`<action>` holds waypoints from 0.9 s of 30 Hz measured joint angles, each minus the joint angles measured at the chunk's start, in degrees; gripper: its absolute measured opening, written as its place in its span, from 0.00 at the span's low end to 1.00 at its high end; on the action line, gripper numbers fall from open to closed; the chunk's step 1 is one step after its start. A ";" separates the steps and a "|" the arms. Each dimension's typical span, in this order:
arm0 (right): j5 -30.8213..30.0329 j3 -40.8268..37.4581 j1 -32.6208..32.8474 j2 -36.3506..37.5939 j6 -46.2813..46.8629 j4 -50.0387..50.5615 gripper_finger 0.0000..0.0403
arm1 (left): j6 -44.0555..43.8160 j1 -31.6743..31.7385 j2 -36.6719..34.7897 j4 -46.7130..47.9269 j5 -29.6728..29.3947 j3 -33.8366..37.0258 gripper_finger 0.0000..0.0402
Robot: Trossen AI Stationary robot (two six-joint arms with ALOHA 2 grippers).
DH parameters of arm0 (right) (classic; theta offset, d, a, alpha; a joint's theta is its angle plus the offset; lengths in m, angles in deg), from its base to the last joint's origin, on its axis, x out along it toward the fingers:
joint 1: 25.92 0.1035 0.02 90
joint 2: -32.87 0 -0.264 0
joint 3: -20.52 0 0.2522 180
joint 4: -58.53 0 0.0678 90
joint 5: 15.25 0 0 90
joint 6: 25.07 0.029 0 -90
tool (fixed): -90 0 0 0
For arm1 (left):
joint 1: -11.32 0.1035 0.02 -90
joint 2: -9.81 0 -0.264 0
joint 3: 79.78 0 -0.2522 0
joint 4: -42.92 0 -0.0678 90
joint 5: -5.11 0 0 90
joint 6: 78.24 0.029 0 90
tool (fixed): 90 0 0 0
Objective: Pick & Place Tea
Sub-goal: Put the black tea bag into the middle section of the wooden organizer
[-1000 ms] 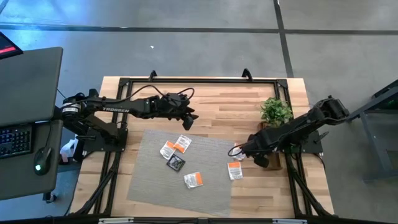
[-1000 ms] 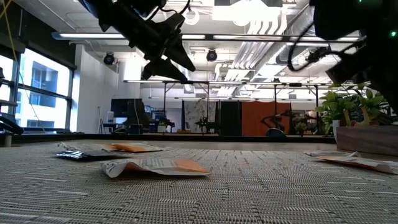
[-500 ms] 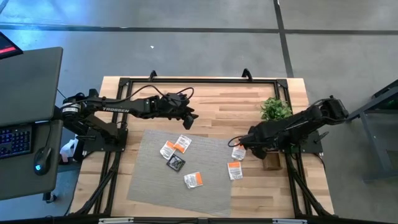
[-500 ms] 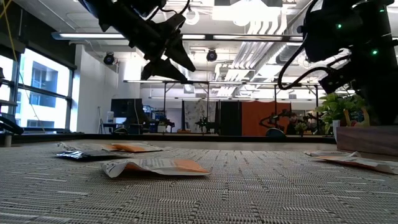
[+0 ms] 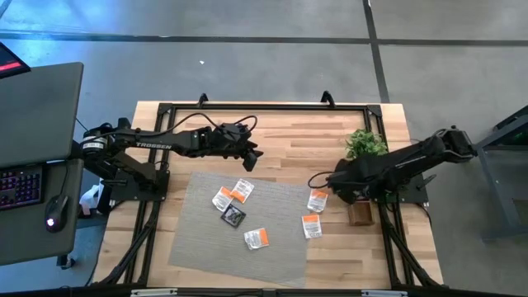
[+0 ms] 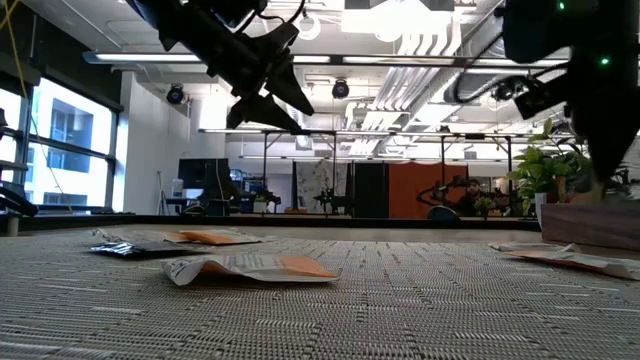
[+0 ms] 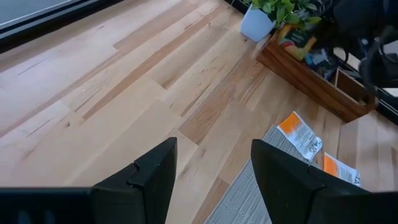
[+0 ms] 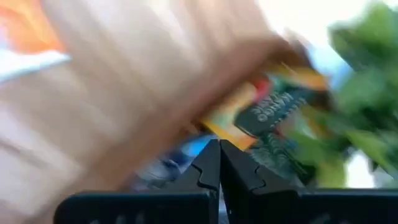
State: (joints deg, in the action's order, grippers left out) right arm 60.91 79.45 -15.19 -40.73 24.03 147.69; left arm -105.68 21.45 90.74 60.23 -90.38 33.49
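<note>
Where the right gripper [image 8: 219,163] points, tray [image 8: 186,93] contents blur.

Left pincer [image 5: 250,157] gaping, poised aloft; right pincer [image 8: 219,163] pressed closed, empty.

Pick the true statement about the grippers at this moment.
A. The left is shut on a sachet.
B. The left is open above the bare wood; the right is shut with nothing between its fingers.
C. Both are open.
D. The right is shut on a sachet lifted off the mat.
B: the left gripper shows a wide gap over bare table; the right gripper has its fingers pressed together, holding nothing.
</note>
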 joint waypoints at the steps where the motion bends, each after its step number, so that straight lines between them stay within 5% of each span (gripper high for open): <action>1: 0.62 0.00 -0.29 -0.01 1.15 2.37 0.00 | 0.00 0.00 0.00 0.01 0.02 0.00 0.51; 12: 13.07 -0.03 2.17 -0.17 4.96 3.57 0.00 | 0.03 0.00 0.00 0.02 0.24 0.00 0.51; 21: 8.98 6.28 6.32 -0.19 7.77 4.09 0.00 | 0.07 0.00 0.00 0.04 0.26 0.00 0.51; 27: 8.37 2.65 6.69 -0.19 8.27 -0.24 0.00 | 0.13 0.00 0.00 0.11 0.28 0.00 0.51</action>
State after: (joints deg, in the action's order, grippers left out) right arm 69.27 82.10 -8.50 -40.93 32.30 147.45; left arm -105.55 21.45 90.74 60.35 -90.10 33.49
